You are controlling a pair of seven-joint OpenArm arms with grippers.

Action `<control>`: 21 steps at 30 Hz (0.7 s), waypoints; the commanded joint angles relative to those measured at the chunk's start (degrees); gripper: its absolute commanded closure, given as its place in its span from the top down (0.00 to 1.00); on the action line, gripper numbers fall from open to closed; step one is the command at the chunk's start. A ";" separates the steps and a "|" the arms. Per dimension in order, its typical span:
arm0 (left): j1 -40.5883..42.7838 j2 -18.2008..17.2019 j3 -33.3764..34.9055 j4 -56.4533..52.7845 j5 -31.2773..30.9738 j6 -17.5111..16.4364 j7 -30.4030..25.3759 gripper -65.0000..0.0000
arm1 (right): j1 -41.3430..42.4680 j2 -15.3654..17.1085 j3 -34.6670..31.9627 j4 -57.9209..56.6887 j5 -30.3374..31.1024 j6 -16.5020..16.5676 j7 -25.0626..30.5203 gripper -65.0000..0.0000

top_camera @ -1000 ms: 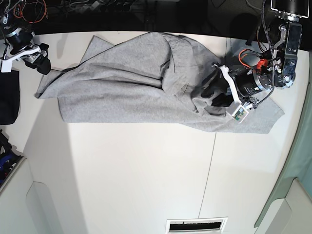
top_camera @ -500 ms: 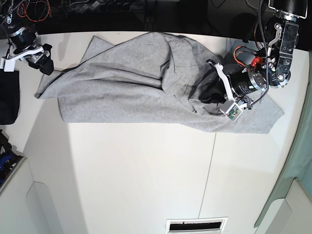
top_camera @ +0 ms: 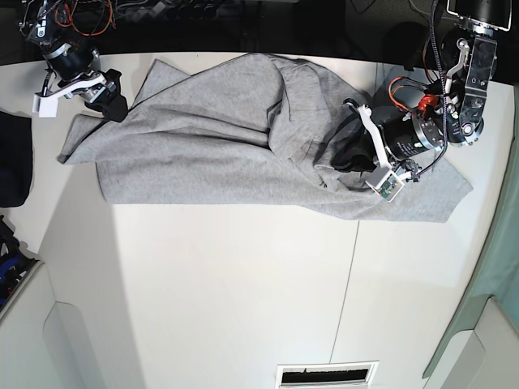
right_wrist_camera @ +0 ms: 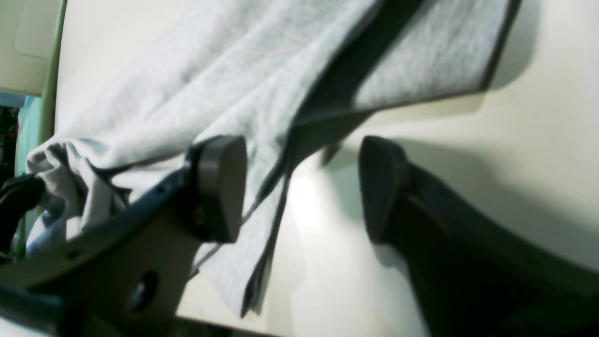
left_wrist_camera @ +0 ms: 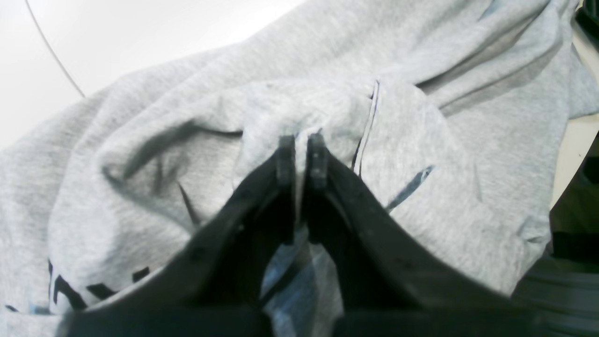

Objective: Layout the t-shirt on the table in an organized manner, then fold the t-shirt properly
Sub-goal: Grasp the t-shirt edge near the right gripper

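Pinching a bunched fold of the t-shirt — left gripper clamped on it, likely to spread it.
Right gripper gapes wide beside the sleeve edge on the table — holding nothing.

T-shirt spread across table's far half, dark cloth at left edge

Only broken pieces of black block letters show on the t-shirt, low and to the left of the left gripper. They are cut off and no word can be read.
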 commanded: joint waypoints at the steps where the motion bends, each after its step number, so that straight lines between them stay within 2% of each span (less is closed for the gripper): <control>1: -0.74 -0.76 -0.33 0.81 -0.98 0.02 -1.20 0.00 | 0.35 0.59 0.24 1.18 0.96 0.92 1.92 0.58; 6: -0.72 -0.76 -0.33 0.81 -0.98 0.02 -1.22 0.00 | 3.32 0.61 -0.04 1.16 0.37 0.92 2.75 0.58; 10: -0.74 -0.76 -0.33 0.81 -0.98 0.02 -1.22 0.00 | 5.53 0.61 -1.03 1.16 0.22 0.87 0.94 0.56; 14: -0.72 -0.76 -0.33 0.81 -0.98 0.02 -0.98 0.00 | 5.81 0.59 -1.44 1.16 0.20 0.81 0.44 0.40; 19: -0.70 -0.76 -0.33 0.81 -0.96 0.04 -0.98 0.00 | 5.81 0.59 -1.44 1.16 0.13 0.81 0.68 0.25; 21: -0.70 -0.76 -0.33 0.81 -0.98 0.04 -0.98 0.00 | 5.84 0.59 -1.44 1.16 -1.97 0.81 1.33 0.12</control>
